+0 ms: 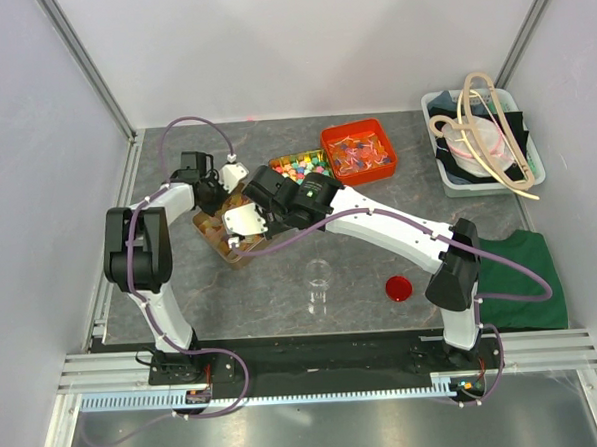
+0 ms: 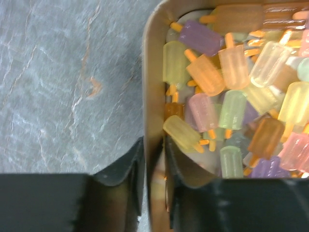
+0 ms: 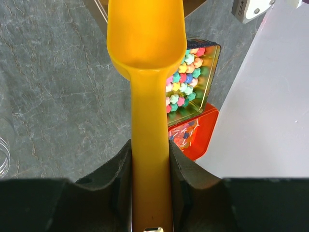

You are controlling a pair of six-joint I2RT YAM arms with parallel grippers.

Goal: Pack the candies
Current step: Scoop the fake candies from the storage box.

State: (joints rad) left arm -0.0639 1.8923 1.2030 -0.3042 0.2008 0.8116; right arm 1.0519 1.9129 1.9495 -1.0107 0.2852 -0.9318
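Observation:
The candies (image 2: pixel 231 96) are pastel, translucent popsicle-shaped pieces piled in a gold-brown tin (image 2: pixel 153 72). My left gripper (image 2: pixel 154 152) is shut on the tin's left wall, one finger outside and one inside. In the top view the tin (image 1: pixel 217 240) lies left of centre, with my left gripper (image 1: pixel 213 200) at its far end. My right gripper (image 3: pixel 149 152) is shut on the handle of a yellow scoop (image 3: pixel 145 34), whose bowl is empty. In the top view my right gripper (image 1: pixel 260 195) hovers beside the tin; the scoop is hidden there.
An empty glass jar (image 1: pixel 319 283) stands in the middle, with a red lid (image 1: pixel 397 288) to its right. A tin of bright multicoloured candies (image 1: pixel 301 166) and a red-orange box (image 1: pixel 360 150) sit behind. A white bin with hangers (image 1: pixel 482 142) and a green cloth (image 1: pixel 516 262) are at the right.

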